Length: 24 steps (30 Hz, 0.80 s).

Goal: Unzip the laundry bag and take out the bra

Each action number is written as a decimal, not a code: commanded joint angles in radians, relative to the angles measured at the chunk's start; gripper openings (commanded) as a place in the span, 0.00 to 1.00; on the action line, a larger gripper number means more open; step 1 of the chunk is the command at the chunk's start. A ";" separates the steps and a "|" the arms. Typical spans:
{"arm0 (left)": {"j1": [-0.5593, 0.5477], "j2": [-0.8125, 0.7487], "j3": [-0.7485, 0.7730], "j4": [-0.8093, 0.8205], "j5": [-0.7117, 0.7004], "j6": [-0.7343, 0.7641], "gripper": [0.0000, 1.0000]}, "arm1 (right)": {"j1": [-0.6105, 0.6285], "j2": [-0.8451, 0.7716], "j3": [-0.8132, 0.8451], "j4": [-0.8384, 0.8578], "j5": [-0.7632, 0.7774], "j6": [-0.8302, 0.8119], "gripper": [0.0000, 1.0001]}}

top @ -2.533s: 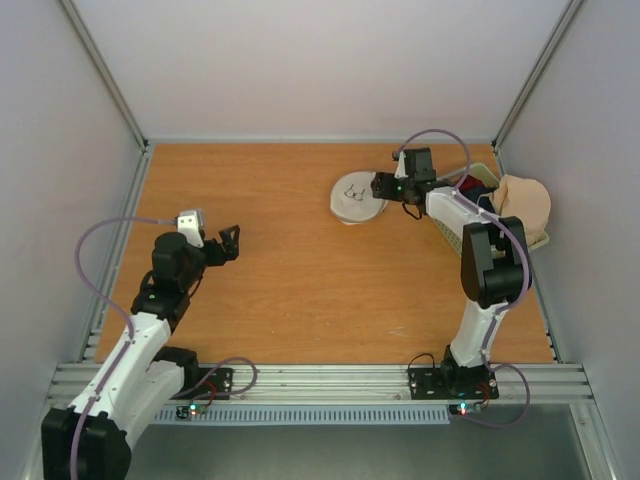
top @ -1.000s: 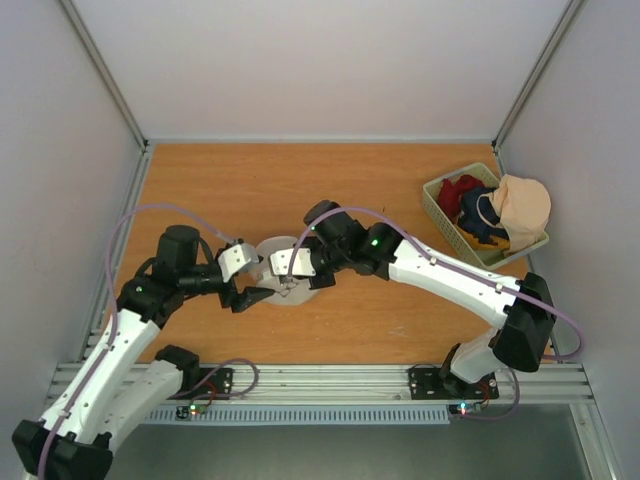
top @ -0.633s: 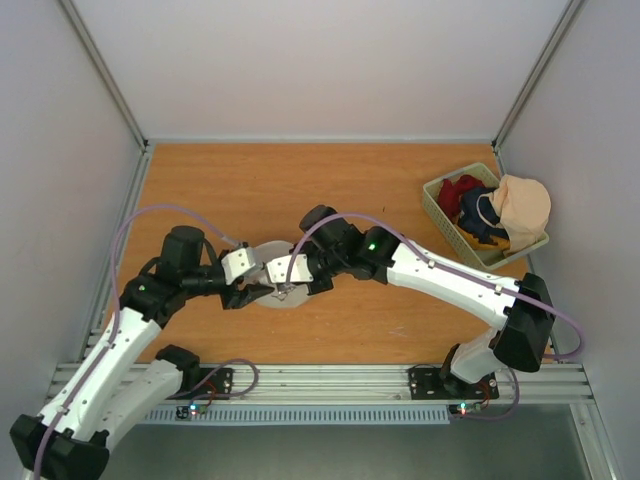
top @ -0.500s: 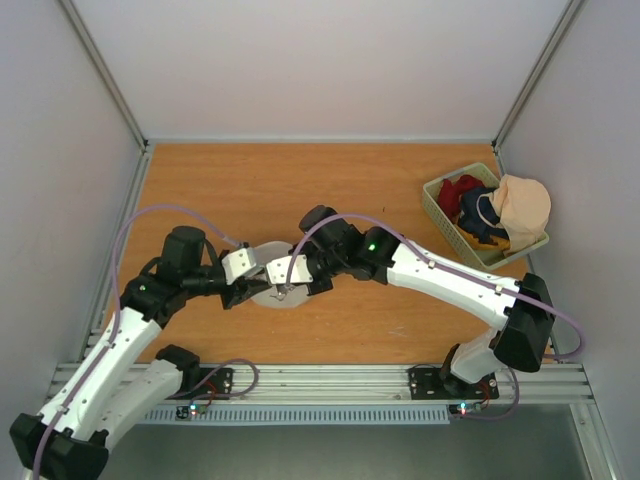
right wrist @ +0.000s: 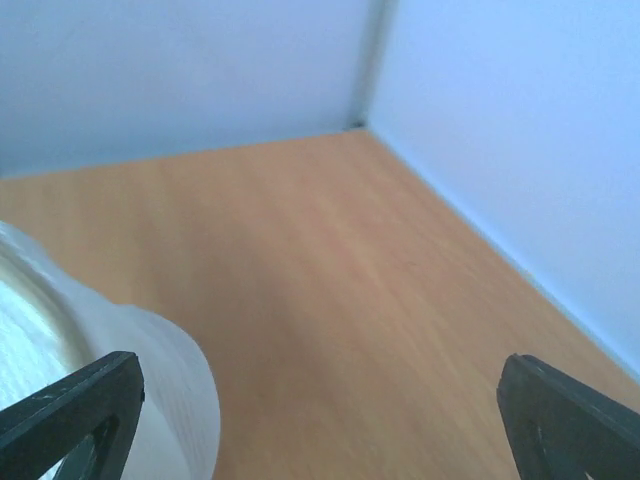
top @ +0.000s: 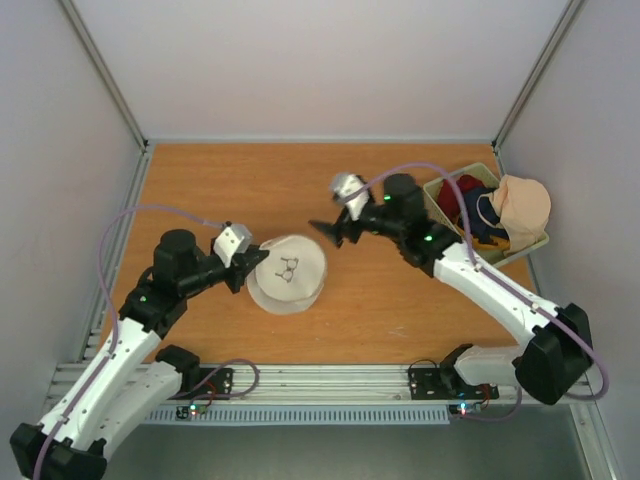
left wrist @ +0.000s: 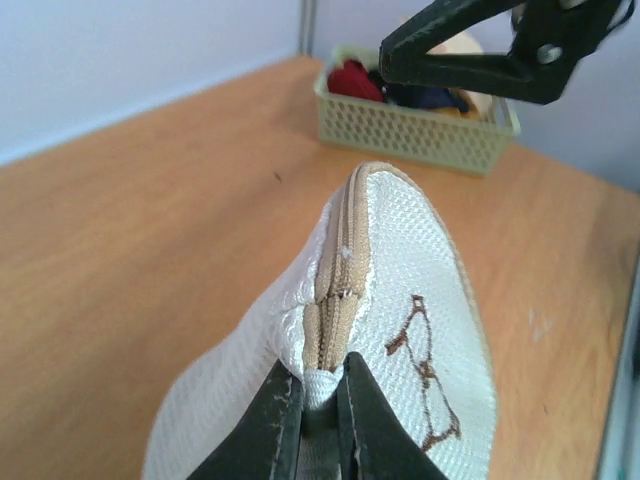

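Note:
The laundry bag (top: 292,274), a round off-white mesh pouch with a dark spectacles mark (top: 290,267), is held up over the table's middle left by its left edge. My left gripper (top: 254,264) is shut on that edge. In the left wrist view its fingers (left wrist: 276,420) pinch a white tab at the end of the beige zip (left wrist: 338,285), which looks closed along the laundry bag (left wrist: 410,270). My right gripper (top: 329,234) hangs open, apart from the bag, to its upper right. The right wrist view shows only the laundry bag (right wrist: 110,370) at lower left. The bra is hidden.
A green plastic basket (top: 441,222) stands at the far right holding red (top: 457,190) and navy (top: 478,222) cloths, with a pale peach garment (top: 522,205) draped over its right side. The same basket (left wrist: 420,128) lies beyond the bag in the left wrist view.
My right gripper has let go of the bag, opened and drawn back up and right toward the basket. My left gripper has shut on the bag's edge, and the bag now tilts up.

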 commanded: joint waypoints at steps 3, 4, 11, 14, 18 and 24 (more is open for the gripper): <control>0.001 -0.050 -0.059 0.470 -0.115 -0.307 0.01 | -0.145 -0.105 -0.226 0.483 -0.251 0.525 0.98; 0.001 -0.046 -0.060 0.485 -0.131 -0.321 0.01 | -0.146 -0.119 -0.260 0.527 -0.270 0.555 0.98; -0.002 -0.038 -0.075 0.575 -0.038 -0.379 0.01 | -0.145 -0.106 -0.355 0.625 -0.236 0.657 0.99; -0.002 -0.033 -0.069 0.588 -0.008 -0.377 0.01 | -0.145 -0.062 -0.351 0.677 -0.238 0.686 0.98; -0.002 -0.035 -0.067 0.589 -0.012 -0.345 0.01 | -0.141 0.008 -0.332 0.729 -0.259 0.730 0.98; -0.002 -0.036 -0.066 0.597 0.030 -0.337 0.01 | -0.136 0.085 -0.347 0.805 -0.306 0.748 0.98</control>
